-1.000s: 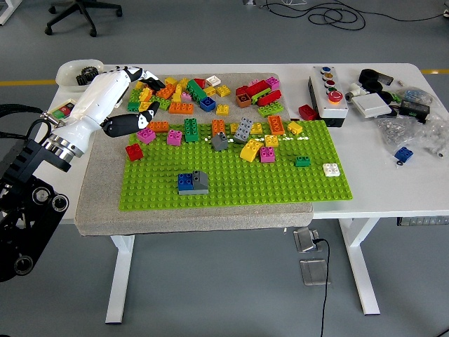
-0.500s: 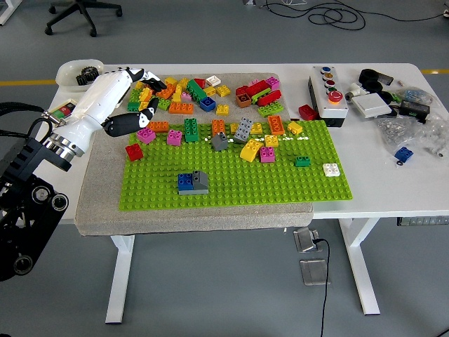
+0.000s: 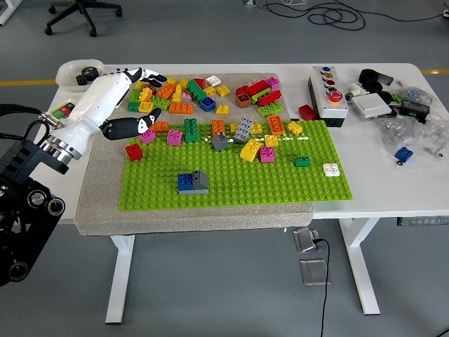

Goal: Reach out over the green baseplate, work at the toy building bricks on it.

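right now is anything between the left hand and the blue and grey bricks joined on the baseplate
Partly. The left hand hovers open at the green baseplate's far-left corner. A red brick and a pink brick lie just below it; past them, bare studs lead to the blue and grey bricks.

Bricks (image 3: 210, 98) behind baseplate (image 3: 280, 186) — control box (image 3: 327, 95) right, bowl (image 3: 74, 71) far left.

You will find no text, label, brand, number or sign that can be read on anything here; any print on the table's objects is too small.
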### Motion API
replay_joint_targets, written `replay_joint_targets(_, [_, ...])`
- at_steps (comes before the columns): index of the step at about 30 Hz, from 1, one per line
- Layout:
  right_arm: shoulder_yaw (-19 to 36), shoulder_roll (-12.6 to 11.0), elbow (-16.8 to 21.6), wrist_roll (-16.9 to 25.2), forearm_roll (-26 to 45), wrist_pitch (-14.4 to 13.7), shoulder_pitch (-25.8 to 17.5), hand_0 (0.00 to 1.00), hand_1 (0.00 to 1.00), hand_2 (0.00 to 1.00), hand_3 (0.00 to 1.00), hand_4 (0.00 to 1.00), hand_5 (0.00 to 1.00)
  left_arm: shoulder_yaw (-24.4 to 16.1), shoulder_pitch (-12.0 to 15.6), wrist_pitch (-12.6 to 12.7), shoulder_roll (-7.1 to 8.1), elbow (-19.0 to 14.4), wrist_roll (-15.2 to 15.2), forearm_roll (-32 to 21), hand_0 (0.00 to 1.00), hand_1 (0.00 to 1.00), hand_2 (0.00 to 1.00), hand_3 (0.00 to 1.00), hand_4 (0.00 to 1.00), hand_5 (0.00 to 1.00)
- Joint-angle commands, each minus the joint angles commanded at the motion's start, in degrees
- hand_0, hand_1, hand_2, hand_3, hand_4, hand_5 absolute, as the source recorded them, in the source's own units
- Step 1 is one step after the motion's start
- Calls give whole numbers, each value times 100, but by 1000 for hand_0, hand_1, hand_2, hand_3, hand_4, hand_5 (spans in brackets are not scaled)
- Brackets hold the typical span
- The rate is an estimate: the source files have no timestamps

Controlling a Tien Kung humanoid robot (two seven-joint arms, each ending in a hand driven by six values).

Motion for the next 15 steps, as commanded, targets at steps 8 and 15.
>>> replay_joint_targets(8, [19, -4, 0, 1, -90, -2, 39, 735, 616, 639, 543, 771, 488, -24, 118, 16, 14, -108, 48, 2, 827, 803, 685, 714, 704, 64])
replay_joint_targets(15, [72, -15, 0, -3, -215, 1, 35, 735, 624, 650, 543, 770, 488, -56, 160, 27, 24, -203, 61, 15, 828, 804, 698, 728, 720, 77])
